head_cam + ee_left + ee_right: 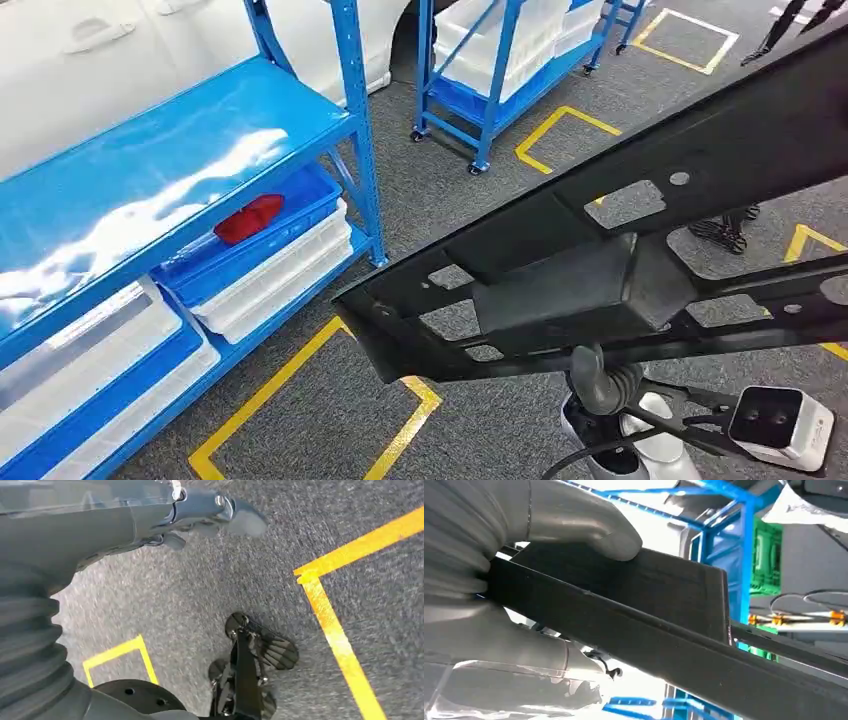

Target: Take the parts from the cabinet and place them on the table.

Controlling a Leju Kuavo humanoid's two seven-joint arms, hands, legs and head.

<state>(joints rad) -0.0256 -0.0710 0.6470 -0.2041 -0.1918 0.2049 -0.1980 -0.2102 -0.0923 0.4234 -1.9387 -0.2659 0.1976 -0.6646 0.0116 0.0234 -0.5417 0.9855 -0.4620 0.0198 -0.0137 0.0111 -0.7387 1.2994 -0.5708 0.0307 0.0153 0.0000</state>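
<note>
Grey carpet floor (470,190) marked with yellow tape outlines (300,370) stretches across the room, with part of a white car (120,60) standing at the far edge. A tall blue shelving rack (150,170) takes up the left of the head view, its glossy top shelf bare and reflecting light. On the lower level sit a blue bin (290,215) holding a red part (248,218), stacked on a white bin (270,275), with further white and blue bins (90,370) beside them nearer the camera. A second, wheeled blue rack (500,60) loaded with white bins stands farther back.

Slanting across the right half of the head view is a long black frame part (600,270), flat, with rectangular cut-outs and a boxy block at its middle; it is up in the air, away from the rack and above the floor. In the right wrist view the right robot hand (524,580) grips this part, the thick grey thumb (589,527) pressing over the boxy block and the rest of the hand wrapped under the black bar.

The left robot hand (165,517) hangs over the carpet in the left wrist view, its grey fingers (210,510) lying close together with nothing in them. A white camera module (780,425) shows at the lower right of the head view.
</note>
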